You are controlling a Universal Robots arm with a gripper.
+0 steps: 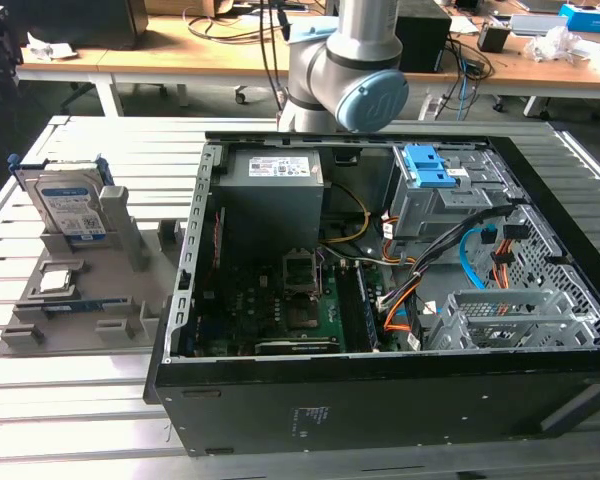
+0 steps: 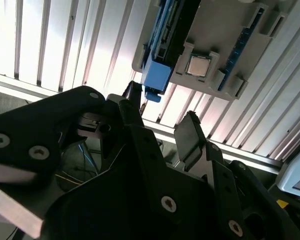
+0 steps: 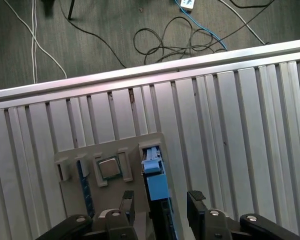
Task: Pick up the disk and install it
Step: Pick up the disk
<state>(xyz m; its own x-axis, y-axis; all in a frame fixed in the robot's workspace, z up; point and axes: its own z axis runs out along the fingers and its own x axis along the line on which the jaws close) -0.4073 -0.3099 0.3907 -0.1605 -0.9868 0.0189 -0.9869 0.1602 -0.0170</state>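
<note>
Jaws apart, nothing held. Gripper [image 3: 161, 196] hangs above the disk [image 3: 156, 184], looks clear of it, no contact visible. Disk stands on edge in the grey holder [image 3: 69, 197], blue-railed top edge facing up at the jaws. In the first wrist view its long axis runs straight through the gap, one of the fingers [image 3: 196, 197] on each side of its flat faces. Chip [image 3: 108, 167] sits just beside the disk in the same holder. Further off: open PC case [image 1: 380, 300] with drive cage [image 1: 430, 185], well apart from the disk, toward the exterior view's right
</note>
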